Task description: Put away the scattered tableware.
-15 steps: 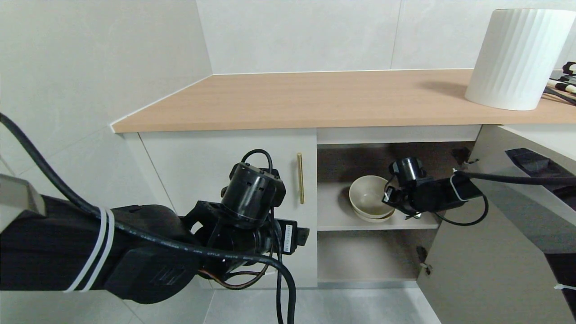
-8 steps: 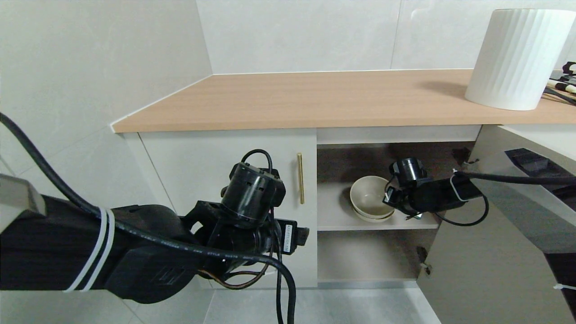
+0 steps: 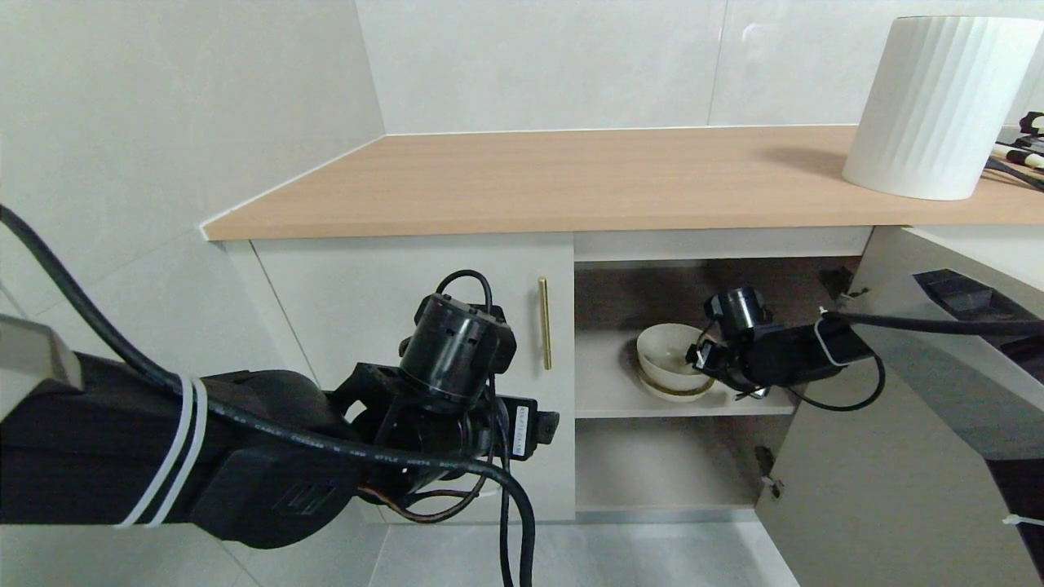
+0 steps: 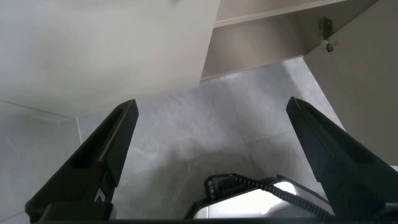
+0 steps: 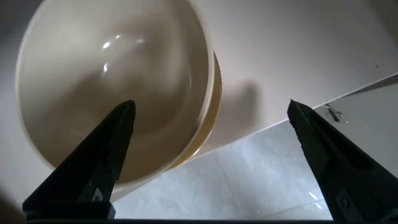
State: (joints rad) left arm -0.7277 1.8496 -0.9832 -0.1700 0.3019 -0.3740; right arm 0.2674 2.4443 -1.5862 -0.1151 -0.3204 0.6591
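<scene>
The bowl sits on the cabinet's upper shelf, nested in a second bowl beneath it. The right hand hangs just at the bowl, fingers spread wide, with the rim lying between them; I cannot tell whether they touch it. The right door stands open. The left door, with its brass handle, is closed. The left hand hangs low before that door, over the grey floor, fingers spread and empty. On the table stands a white ribbed cylinder.

I am opening the right gripper to let go of the bowl; the bowl is tilting slightly on the one beneath.
</scene>
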